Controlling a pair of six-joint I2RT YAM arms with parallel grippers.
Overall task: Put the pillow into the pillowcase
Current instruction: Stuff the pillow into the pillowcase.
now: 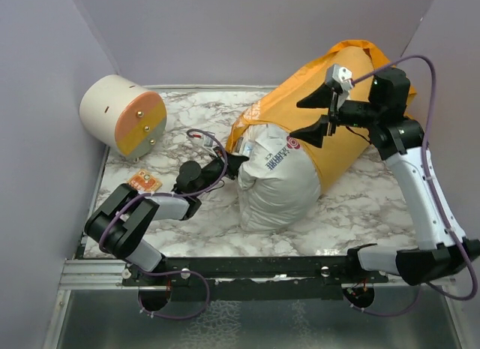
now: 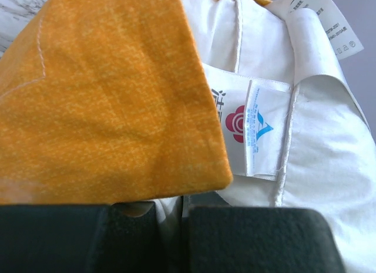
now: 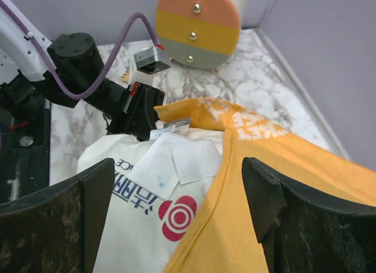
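Left claw (image 1: 234, 163): pinches white pillow; we hold it taut.
Right claw (image 1: 324, 112): spread; we grip nothing.

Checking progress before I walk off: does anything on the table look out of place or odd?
The pillow is only partly inside the pillowcase; its white end bulges out on the near side. A cream-and-orange cylinder lies on its side in the far-left corner, and a small orange card sits loose near the left arm.
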